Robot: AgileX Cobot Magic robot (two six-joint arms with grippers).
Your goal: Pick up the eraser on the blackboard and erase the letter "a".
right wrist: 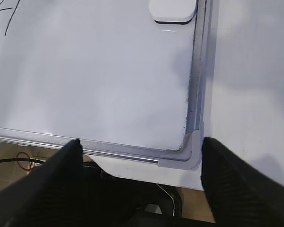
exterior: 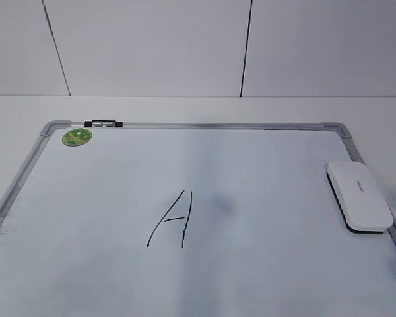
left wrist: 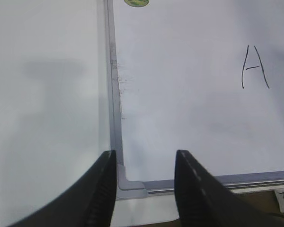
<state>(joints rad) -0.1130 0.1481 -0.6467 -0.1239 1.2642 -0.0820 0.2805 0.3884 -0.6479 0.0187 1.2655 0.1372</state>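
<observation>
White table, eraser (right wrist: 173, 10) well beyond spread right tool (right wrist: 141, 156).

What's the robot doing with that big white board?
Nothing is being held yet. The eraser lies on the whiteboard near its right edge, and the letter in the middle is not wiped. Both grippers, left and right, hang open over the near corners.
</observation>
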